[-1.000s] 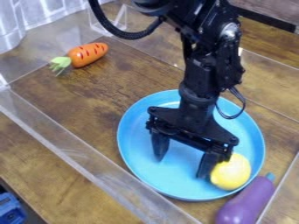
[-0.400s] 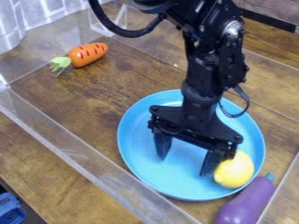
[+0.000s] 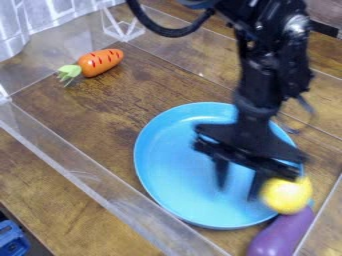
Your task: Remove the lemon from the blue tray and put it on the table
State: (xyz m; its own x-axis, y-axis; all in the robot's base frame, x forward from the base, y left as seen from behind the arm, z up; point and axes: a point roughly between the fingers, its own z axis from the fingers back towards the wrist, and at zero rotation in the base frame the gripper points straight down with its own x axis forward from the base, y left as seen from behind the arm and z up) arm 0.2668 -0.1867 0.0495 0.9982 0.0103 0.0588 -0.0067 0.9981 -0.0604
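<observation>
— Where's the lemon (image 3: 285, 194) right now?

— Down at the near right edge of the blue tray (image 3: 179, 160), right about over the rim. It's that small glossy yellow ball. From where I stand I can't say whether it rests on the plate or is a touch off it.

— And the arm?

— The black arm comes in from the top and points its gripper (image 3: 257, 183) straight down over the right side of the tray. The whole lower part is smeared with motion blur, so the outlines are soft.

— Are the fingers around the lemon?

— One dark finger (image 3: 223, 176) hangs to the left of it, over the blue surface, with a clear gap to the lemon. The other side of the gripper sits just above and behind the yellow, touching or nearly so. The fingers look partly spread, with the lemon at the right-hand one, but with the blur I can't tell whether they're clamped on it or only standing around it.

— What else is on the table (image 3: 80, 130)?

— A purple eggplant (image 3: 283, 235) lies at the near right corner, just beside the tray's rim and right below the lemon. Far off to the left there's an orange carrot (image 3: 96, 63) with a green top, well apart from everything. Clear acrylic walls (image 3: 80, 170) run along the near and left sides of the dark wood.
</observation>
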